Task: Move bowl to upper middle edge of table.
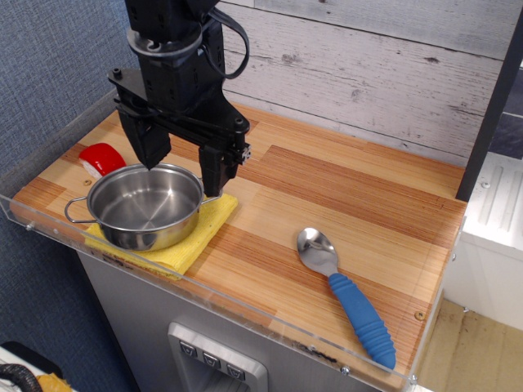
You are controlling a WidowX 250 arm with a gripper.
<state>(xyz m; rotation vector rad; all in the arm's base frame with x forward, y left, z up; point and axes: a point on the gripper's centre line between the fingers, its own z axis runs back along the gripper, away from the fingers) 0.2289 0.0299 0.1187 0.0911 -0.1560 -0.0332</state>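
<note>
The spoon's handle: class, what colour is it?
Blue, with a ribbed grip; the spoon shows clearly in the observation.image view.

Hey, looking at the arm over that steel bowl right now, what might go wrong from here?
1. The open gripper straddles the right rim of the bowl; on thin, shiny steel the grip may slip.
2. The bowl sits on a yellow cloth at the table's front edge; dragging could pull the cloth along.
3. A red object lies just behind the bowl and might get bumped.
</note>
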